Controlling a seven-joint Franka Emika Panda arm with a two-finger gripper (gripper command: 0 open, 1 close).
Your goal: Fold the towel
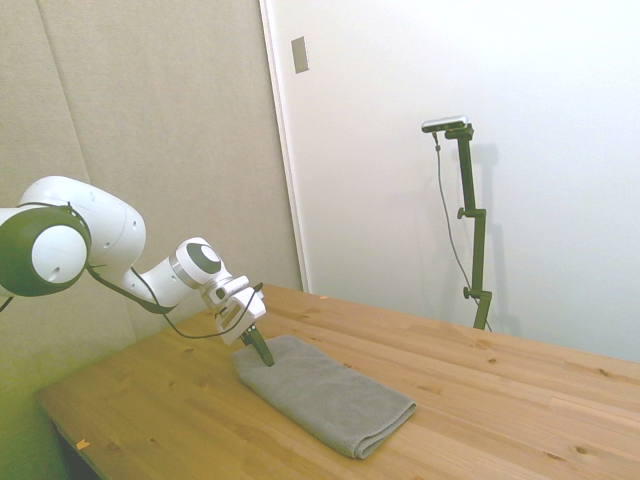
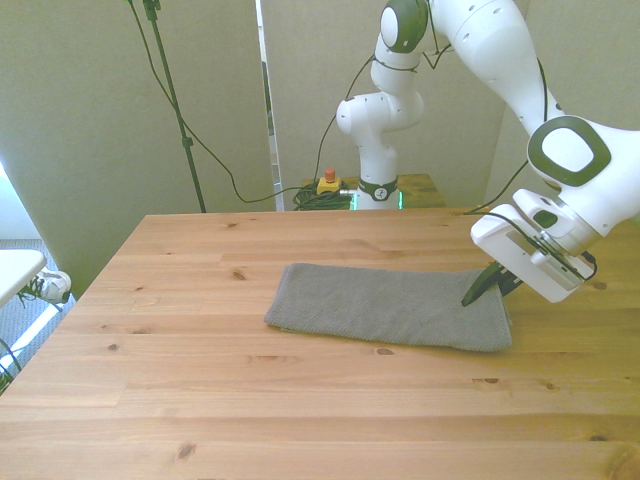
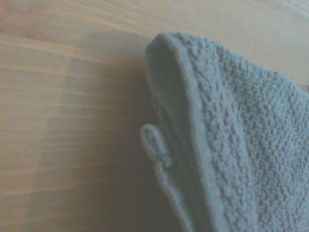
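The grey towel (image 2: 385, 305) lies flat on the wooden table (image 2: 300, 400) as a long folded rectangle in thick layers. It is also in the side view, as the towel (image 1: 325, 395). My gripper (image 2: 490, 292) is tilted down at the towel's end on the front view's right. It looks open, with one dark fingertip (image 2: 470, 298) on the cloth's top and the other near the end edge. In the side view the gripper (image 1: 262, 355) touches the towel's far-left end. The wrist view shows a towel corner (image 3: 231, 145) with its stacked layers resting on the wood.
Behind the table's far edge stands the robot base (image 2: 372, 190), with a red button (image 2: 328, 177) and coiled cables next to it. A white object (image 2: 15, 270) sits off the table at the front view's left.
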